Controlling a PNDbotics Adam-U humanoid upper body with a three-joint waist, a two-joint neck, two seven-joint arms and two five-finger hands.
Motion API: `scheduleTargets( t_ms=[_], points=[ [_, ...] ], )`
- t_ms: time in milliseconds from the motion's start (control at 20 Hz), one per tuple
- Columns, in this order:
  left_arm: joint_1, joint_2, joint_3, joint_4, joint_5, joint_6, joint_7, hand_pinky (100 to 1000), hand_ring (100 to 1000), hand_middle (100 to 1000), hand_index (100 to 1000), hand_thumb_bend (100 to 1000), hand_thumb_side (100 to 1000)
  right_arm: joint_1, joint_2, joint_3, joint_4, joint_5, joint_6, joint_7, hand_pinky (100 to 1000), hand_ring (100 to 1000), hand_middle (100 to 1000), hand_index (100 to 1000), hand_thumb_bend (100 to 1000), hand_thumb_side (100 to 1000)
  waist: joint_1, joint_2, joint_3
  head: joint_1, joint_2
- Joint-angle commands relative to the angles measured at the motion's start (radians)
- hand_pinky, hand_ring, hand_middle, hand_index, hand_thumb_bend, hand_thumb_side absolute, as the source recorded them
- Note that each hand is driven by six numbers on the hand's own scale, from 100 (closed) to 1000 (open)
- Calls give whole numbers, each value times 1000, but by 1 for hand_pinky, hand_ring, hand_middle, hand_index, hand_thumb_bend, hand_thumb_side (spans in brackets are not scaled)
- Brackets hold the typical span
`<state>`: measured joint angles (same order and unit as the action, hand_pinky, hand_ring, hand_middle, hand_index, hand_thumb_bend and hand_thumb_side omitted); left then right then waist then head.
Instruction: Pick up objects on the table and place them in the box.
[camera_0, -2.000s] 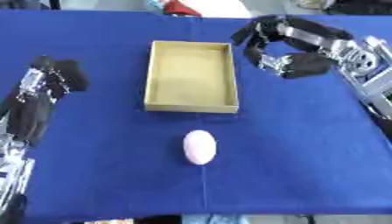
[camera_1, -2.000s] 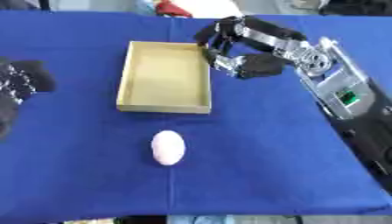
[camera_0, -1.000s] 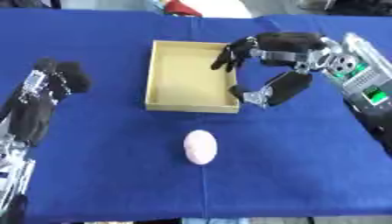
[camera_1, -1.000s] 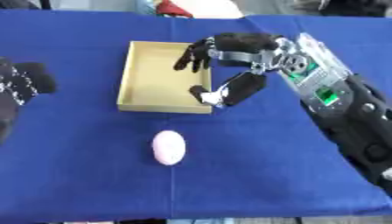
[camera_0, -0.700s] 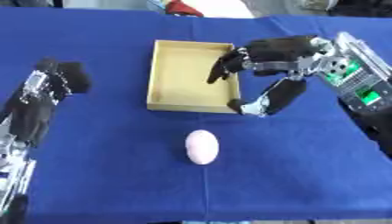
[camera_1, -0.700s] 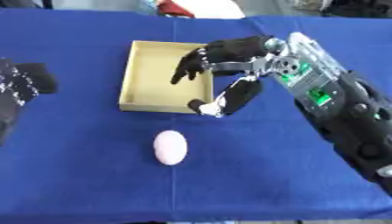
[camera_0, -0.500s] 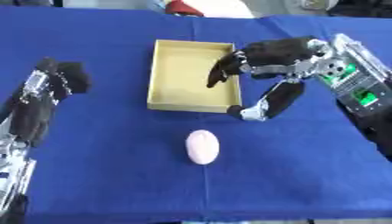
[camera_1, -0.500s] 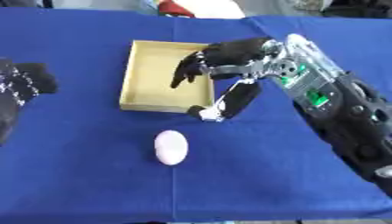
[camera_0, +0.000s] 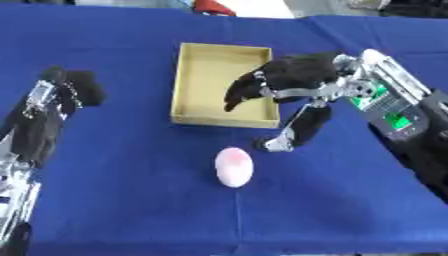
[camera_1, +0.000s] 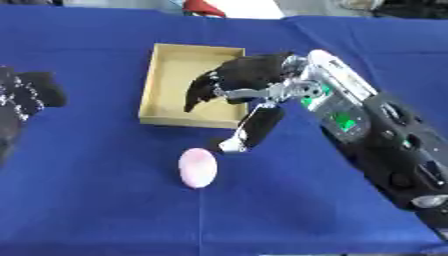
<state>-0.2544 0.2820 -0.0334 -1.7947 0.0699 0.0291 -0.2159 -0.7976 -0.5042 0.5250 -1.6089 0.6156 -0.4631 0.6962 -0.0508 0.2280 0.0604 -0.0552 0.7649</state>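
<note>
Pink egg-shaped object (camera_0: 234, 166) lying on the blue desk (camera_0: 122, 200), just at 6 o'clock of the tan open box (camera_0: 223, 84), apart from it. Right hand (camera_0: 289, 85) spread wide over the box's 4 o'clock corner, holding nothing, thumb reaching down toward the object, seemingly short of touching. Left hand (camera_0: 61, 95) resting at 9 o'clock, fingers up; open or curled, cannot tell.
</note>
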Motion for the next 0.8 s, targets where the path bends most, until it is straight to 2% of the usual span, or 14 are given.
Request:
scheduleTargets(
  t_ms=[50,200,300,350,400,800],
  points=[
    [-13,13,-1,-13,-1,-2,-4,745,689,625,781,174,1000,-6,3,-2,-2,46,-72,40,759,774,863,904,306,665,5,-12,3,-3,5],
    [-16,13,-2,-14,-1,-2,-5,745,689,625,781,173,1000,0,15,4,4,87,-95,34,763,778,866,905,298,660,4,-8,8,-4,5],
    [-18,13,-3,-14,-1,-2,-6,745,689,625,781,173,1000,4,19,7,3,115,-112,29,769,782,869,905,320,662,3,-6,10,-4,5],
    [-19,13,-3,-14,-1,-2,-6,745,689,625,781,174,1000,7,20,10,3,127,-119,26,772,785,870,905,360,649,3,-5,11,-4,5],
    [-20,13,-3,-15,-2,-2,-6,745,689,625,781,173,1000,9,20,12,4,139,-127,24,773,786,871,904,335,667,2,-4,12,-4,5],
    [-21,14,-4,-13,-6,-2,-8,745,689,625,781,174,1000,22,10,24,6,167,-155,18,774,788,870,892,338,679,-3,1,13,0,5]
  ],
)
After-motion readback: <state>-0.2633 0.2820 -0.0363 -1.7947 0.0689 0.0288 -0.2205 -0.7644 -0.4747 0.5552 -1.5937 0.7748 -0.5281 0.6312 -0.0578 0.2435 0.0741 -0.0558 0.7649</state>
